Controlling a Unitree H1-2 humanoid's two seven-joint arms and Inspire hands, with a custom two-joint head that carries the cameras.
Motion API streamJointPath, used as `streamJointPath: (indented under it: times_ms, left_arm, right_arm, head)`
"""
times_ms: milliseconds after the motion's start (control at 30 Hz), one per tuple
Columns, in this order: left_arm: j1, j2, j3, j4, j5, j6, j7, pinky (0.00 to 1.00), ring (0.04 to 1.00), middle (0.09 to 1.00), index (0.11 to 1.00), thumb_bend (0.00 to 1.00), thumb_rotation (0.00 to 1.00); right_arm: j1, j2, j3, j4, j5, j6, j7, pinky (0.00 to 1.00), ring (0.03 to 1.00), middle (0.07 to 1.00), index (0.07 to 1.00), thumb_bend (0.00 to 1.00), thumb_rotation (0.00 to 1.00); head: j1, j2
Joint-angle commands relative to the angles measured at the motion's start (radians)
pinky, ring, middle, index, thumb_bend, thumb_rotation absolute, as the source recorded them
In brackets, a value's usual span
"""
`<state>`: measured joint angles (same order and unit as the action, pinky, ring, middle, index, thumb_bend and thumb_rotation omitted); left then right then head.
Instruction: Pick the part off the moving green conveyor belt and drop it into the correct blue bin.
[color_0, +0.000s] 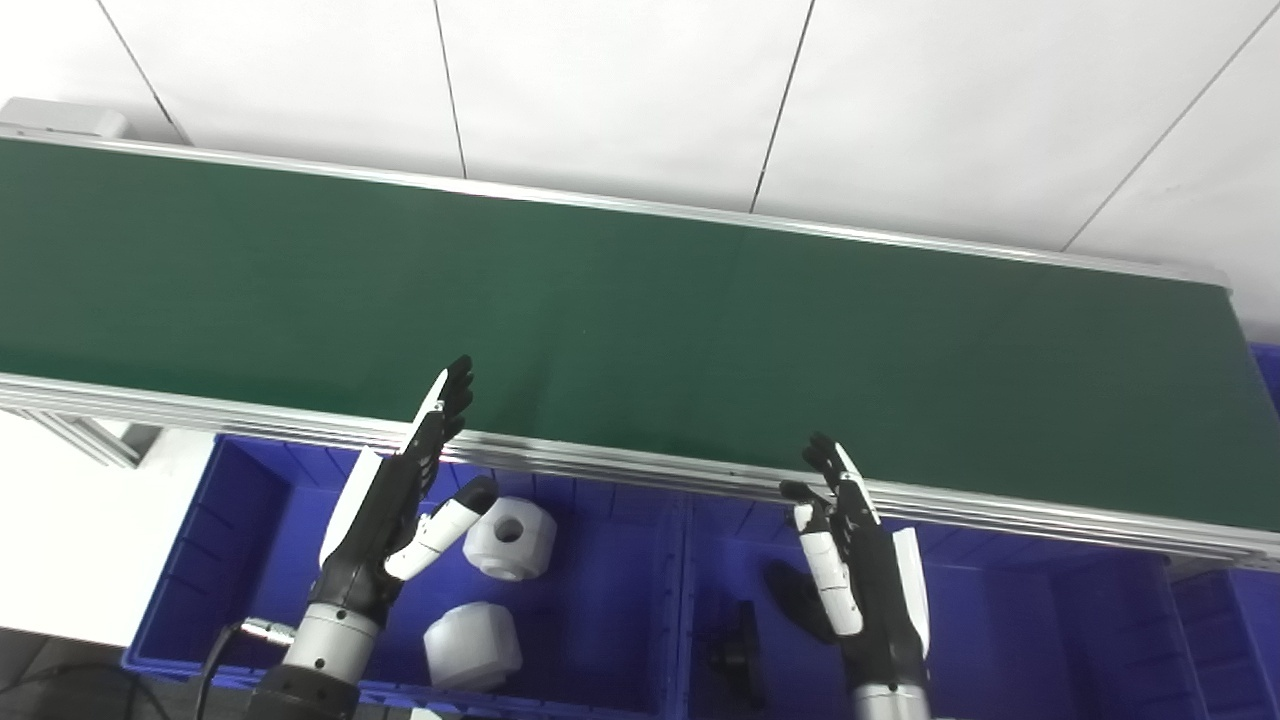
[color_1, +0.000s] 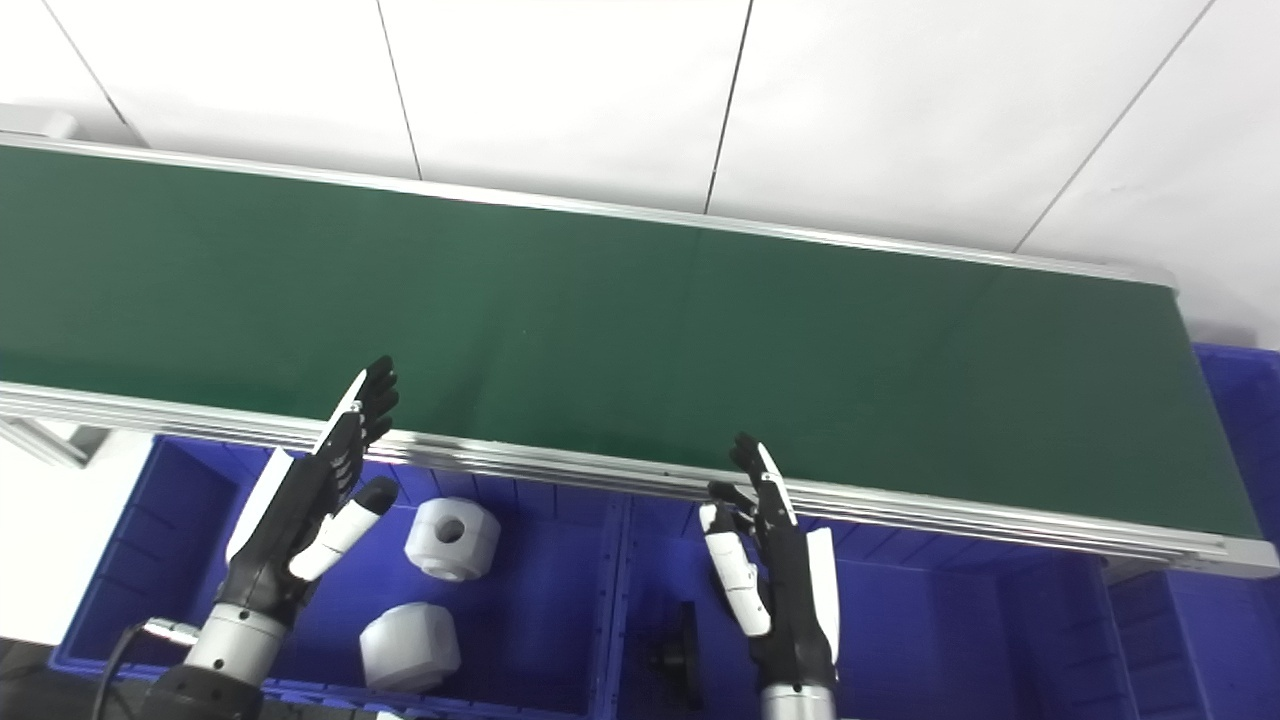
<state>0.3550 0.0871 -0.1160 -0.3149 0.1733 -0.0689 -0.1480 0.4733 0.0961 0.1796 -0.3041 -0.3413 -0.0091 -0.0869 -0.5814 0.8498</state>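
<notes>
The green conveyor belt (color_0: 640, 330) runs across the view and carries no part that I can see. My left hand (color_0: 400, 500) is open and empty, fingers stretched up over the belt's near rail, above the left blue bin (color_0: 230, 540). My right hand (color_0: 860, 560) is open and empty, held upright over the middle blue bin (color_0: 1000, 620), its fingertips reaching over the rail. Two white parts (color_0: 510, 538) (color_0: 472, 646) lie in the left bin. Black parts (color_0: 737, 640) lie in the middle bin, partly hidden by my right hand.
The belt's aluminium near rail (color_0: 650, 465) runs between the hands and the belt. Another blue bin (color_0: 1225, 620) stands at the far right. A white surface (color_0: 70, 540) lies left of the bins. A white tiled floor (color_0: 640, 90) lies beyond the belt.
</notes>
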Motion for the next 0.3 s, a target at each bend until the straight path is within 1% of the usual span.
streamJointPath:
  times_ms: [0,33,67,100,133,267]
  left_arm:
    - [-0.018,0.016,0.012,-0.007,-0.018,-0.035,0.009,0.95,0.986,1.000,1.000,0.62,0.89]
    - [-0.020,0.021,0.014,-0.005,-0.019,-0.032,0.008,0.96,0.987,1.000,1.000,0.63,0.89]
    - [-0.022,0.026,0.021,-0.003,-0.029,-0.018,0.005,0.97,0.989,1.000,1.000,0.64,0.89]
    - [-0.023,0.030,0.026,-0.002,-0.038,-0.008,0.002,0.98,0.992,1.000,1.000,0.65,0.89]
    - [-0.027,0.035,0.031,0.000,-0.045,0.000,0.000,0.99,0.993,1.000,1.000,0.65,0.88]
    - [-0.033,0.048,0.041,0.002,-0.059,0.019,-0.004,1.00,0.987,1.000,1.000,0.72,0.88]
  right_arm:
    - [-0.012,0.025,0.016,-0.002,-0.012,-0.043,-0.026,0.70,0.776,0.890,0.909,0.72,0.96]
    - [-0.015,0.029,0.020,0.004,-0.015,-0.044,-0.031,0.70,0.776,0.889,0.908,0.72,0.96]
    - [-0.020,0.035,0.026,0.013,-0.022,-0.046,-0.039,0.69,0.774,0.889,0.908,0.73,0.96]
    - [-0.024,0.038,0.030,0.020,-0.027,-0.048,-0.044,0.69,0.773,0.892,0.909,0.73,0.96]
    - [-0.029,0.044,0.035,0.029,-0.035,-0.050,-0.053,0.69,0.772,0.893,0.909,0.73,0.96]
    - [-0.043,0.053,0.045,0.051,-0.060,-0.052,-0.079,0.67,0.769,0.897,0.898,0.73,0.97]
  head:
    - [-0.049,-0.010]
    - [-0.056,-0.012]
    - [-0.089,-0.021]
    - [-0.089,-0.021]
    - [-0.109,-0.025]
    - [-0.111,-0.026]
